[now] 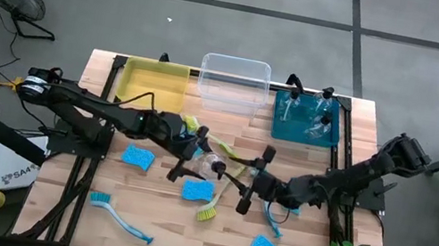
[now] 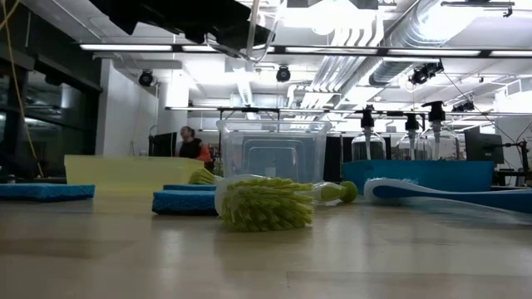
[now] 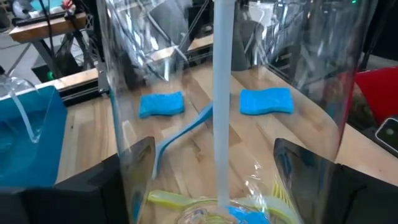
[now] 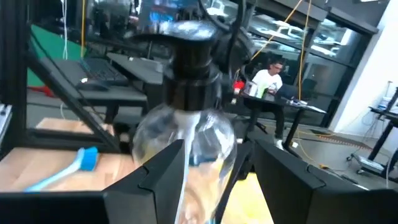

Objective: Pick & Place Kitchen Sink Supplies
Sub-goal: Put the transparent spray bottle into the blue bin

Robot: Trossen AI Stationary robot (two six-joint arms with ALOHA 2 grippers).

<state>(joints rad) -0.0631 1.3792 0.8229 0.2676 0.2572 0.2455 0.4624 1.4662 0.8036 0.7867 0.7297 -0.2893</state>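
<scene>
Held upright, spray bottle (image 1: pixel 214 166) nozzle on top.

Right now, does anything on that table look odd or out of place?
Yes. Mid-table, both arms crowd one small clear plastic spray bottle: the left gripper clamps its body while the right gripper faces its black nozzle. A yellow-green long-handled dish brush lies below them.

Two dark, jointed arms; left tool (image 1: pixel 188 159) and right tool (image 1: pixel 253 181) each carry flat black wedge-shaped fingers (image 4: pixel 163 180).
</scene>
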